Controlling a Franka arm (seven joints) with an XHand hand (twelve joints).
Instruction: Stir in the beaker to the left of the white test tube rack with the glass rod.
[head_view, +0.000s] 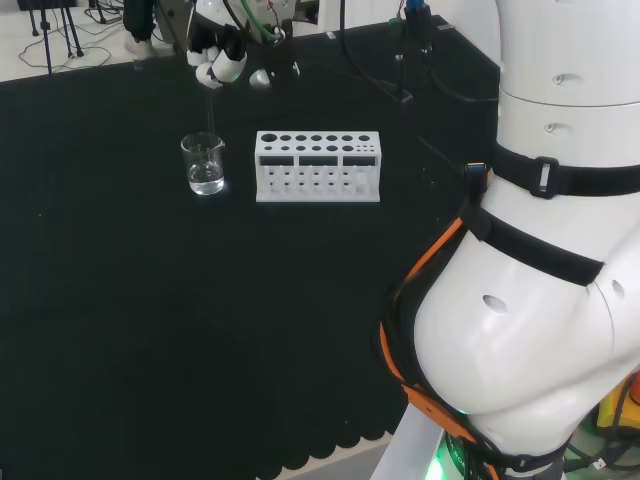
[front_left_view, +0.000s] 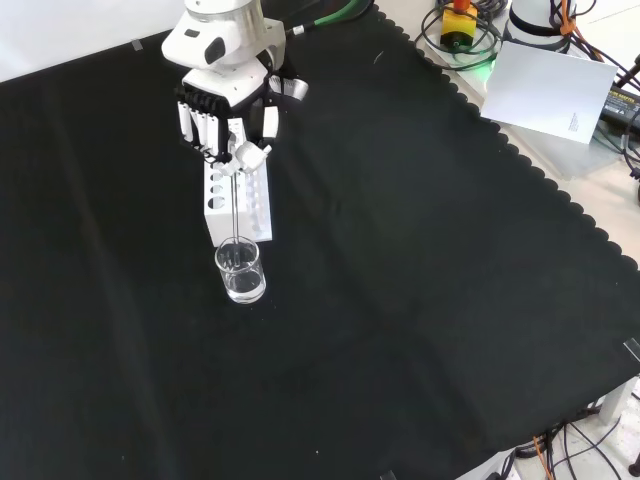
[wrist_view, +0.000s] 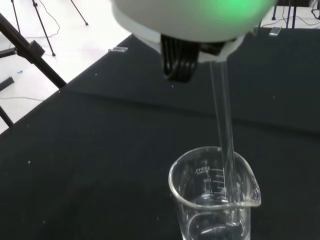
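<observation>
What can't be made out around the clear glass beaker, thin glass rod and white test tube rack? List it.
- Thin glass rod: its tip blurs into the liquid in the wrist view; whether it touches the bottom is unclear.
- Black and white hand: its hold on the rod is too small in the front view.
- Clear glass beaker: its base is cut off by the wrist view's edge.
- White test tube rack: its far end sits behind the hand in the front view.

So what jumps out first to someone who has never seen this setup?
Probably the black and white hand, its fingers pinching a glass rod that reaches down into a clear beaker. In the head view, that beaker stands left of a white test tube rack on the black cloth.
</observation>
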